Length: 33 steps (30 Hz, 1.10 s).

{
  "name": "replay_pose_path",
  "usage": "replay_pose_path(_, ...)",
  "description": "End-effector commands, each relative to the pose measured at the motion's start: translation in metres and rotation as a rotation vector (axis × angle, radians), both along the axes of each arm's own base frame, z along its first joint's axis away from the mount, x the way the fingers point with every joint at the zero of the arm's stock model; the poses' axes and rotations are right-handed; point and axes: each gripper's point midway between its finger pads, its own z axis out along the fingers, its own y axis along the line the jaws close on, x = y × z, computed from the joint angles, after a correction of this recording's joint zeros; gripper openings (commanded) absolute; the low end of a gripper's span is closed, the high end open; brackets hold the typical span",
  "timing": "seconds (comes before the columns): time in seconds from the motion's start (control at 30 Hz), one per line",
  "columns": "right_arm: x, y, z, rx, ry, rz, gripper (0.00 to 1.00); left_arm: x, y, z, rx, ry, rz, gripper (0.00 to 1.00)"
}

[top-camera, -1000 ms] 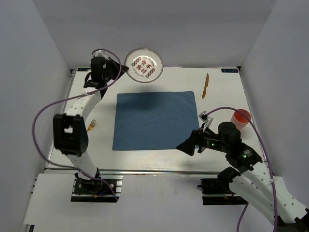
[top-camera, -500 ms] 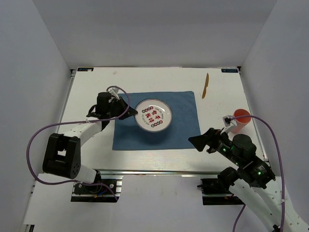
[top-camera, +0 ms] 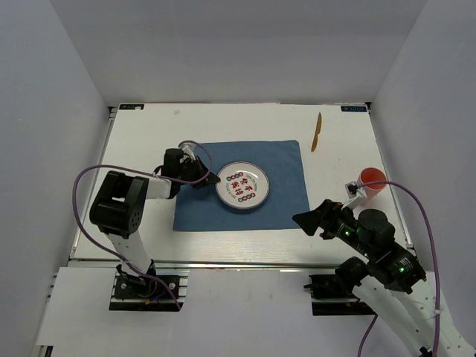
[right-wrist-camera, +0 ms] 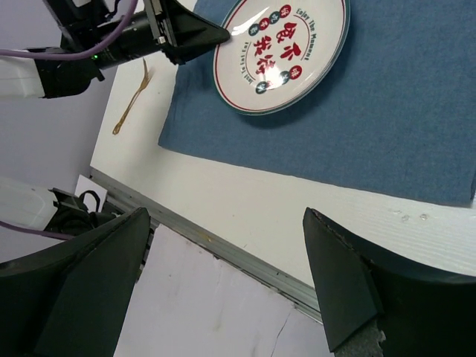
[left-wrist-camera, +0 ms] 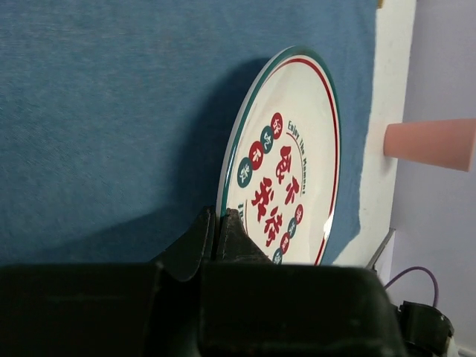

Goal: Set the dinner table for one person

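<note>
A white plate (top-camera: 242,186) with a green and red rim and red characters lies over the middle of the blue placemat (top-camera: 223,160) on the dinner table (top-camera: 349,149). My left gripper (top-camera: 210,180) is shut on the plate's left rim. In the left wrist view the jaws (left-wrist-camera: 219,216) pinch that rim, and the plate (left-wrist-camera: 294,171) is slightly tilted above the cloth (left-wrist-camera: 111,111). My right gripper (top-camera: 309,219) hangs open and empty over the table's near edge, right of the placemat. Its wrist view shows the plate (right-wrist-camera: 286,52) ahead.
A pink cup (top-camera: 370,184) stands at the right side, close behind my right arm. A wooden knife (top-camera: 317,132) lies at the back right. A wooden fork (right-wrist-camera: 132,97) lies left of the placemat. The metal rail (right-wrist-camera: 245,256) edges the near side.
My left arm carried the plate from over the middle of the table's back edge down onto the middle of the placemat. My right arm drew back toward the near right, still open.
</note>
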Motion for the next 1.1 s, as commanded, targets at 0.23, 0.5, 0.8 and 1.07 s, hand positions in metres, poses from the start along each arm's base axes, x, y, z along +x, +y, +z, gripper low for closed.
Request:
replay_pose_path(0.23, -0.001, -0.007, 0.01, -0.019, -0.033, -0.016, 0.89, 0.038, -0.015, 0.029, -0.065, -0.137, -0.018, 0.0)
replay_pose_path(0.5, 0.002, -0.005, 0.006, -0.028, -0.033, -0.014, 0.89, 0.042, -0.017, 0.016, -0.064, -0.103, -0.013, 0.0)
replay_pose_path(0.8, 0.003, -0.005, 0.003, -0.034, -0.03, -0.013, 0.89, 0.033, -0.01, 0.033, -0.052, -0.116, 0.019, 0.36)
replay_pose_path(1.07, 0.02, -0.025, -0.004, -0.132, -0.001, -0.143, 0.89, 0.023, 0.015, 0.08, 0.065, -0.185, 0.152, 0.92)
